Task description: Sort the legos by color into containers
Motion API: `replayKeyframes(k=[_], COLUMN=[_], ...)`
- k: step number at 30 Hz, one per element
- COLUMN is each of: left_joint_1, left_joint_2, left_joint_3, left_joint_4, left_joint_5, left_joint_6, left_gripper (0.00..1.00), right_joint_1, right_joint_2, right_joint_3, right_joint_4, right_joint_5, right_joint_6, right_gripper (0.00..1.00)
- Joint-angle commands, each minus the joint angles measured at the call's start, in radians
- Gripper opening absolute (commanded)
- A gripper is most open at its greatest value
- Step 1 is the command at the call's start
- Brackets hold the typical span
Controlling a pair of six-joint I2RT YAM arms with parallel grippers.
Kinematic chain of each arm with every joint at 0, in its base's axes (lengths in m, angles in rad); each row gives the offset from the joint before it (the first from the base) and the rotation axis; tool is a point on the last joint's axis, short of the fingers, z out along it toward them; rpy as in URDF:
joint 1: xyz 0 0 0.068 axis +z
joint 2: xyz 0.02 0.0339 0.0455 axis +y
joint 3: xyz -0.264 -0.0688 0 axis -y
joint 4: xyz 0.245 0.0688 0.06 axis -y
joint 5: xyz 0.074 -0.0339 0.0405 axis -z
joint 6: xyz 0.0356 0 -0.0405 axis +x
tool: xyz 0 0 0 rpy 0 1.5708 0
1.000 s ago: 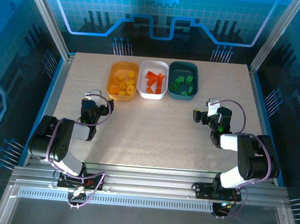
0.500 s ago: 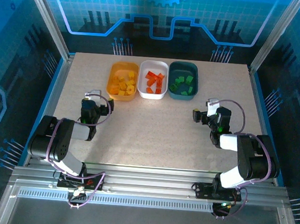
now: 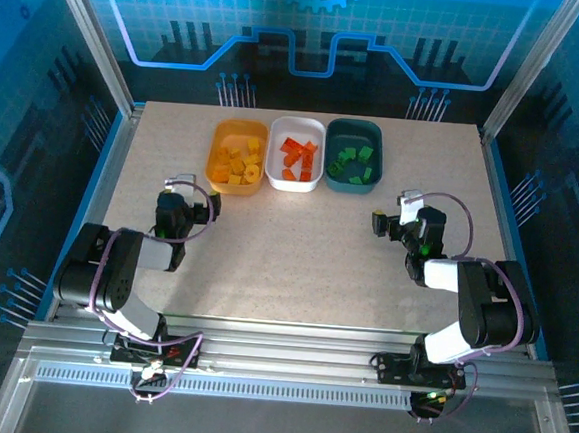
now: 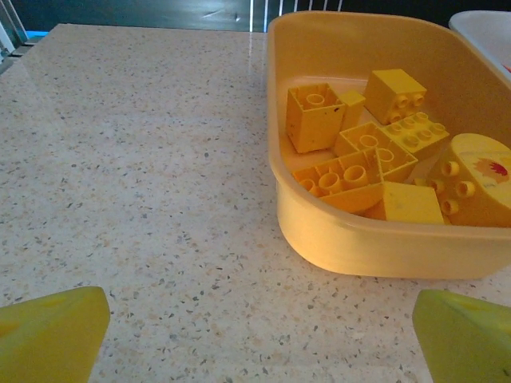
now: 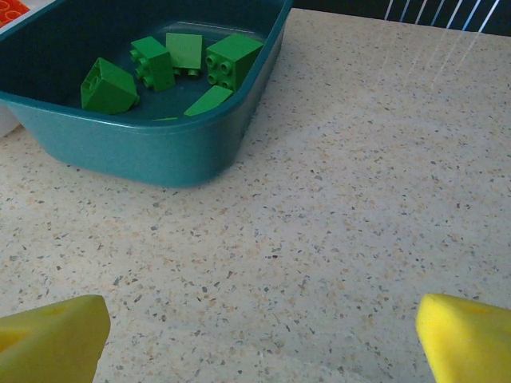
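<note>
Overhead: matte, speckled stone-look table [image 3: 296,267]. L to R: left gripper [image 4: 257,333], yellow pads spread wide, holding nothing, near the orange-yellow tray [image 4: 359,247]. The tray is glossy rounded plastic w/ yellow legos [image 4: 375,159], studded blocks, one rounded. Just beside it, white tray [image 3: 294,186] w/ orange-red legos [image 3: 295,157]. Then teal tray [image 5: 136,155] w/ green legos [image 5: 172,57], incl. one sloped. Right gripper [image 5: 259,337] likewise wide, empty. Every brick seen sits in its matching tray, so sorting looks done; next move prob. just parking both arms.
</note>
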Motion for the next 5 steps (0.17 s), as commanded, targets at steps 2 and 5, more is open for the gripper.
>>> replayKeyframes(k=[2,5], left_joint_1=[0.013,0.013], left_joint_2=[-0.013,-0.013], left_joint_3=[0.018,0.016], left_joint_4=[-0.007,-0.004], left_joint_5=[0.050,0.049], left_joint_6=[0.003,0.002], left_gripper=[0.99,0.99], right_joint_1=[0.011,0.009], right_joint_2=[-0.010,-0.010], right_joint_3=[0.003,0.004], right_joint_4=[0.033,0.029], right_joint_5=[0.007,0.003], right_joint_6=[-0.002,-0.002], right_gripper=[1.00,1.00])
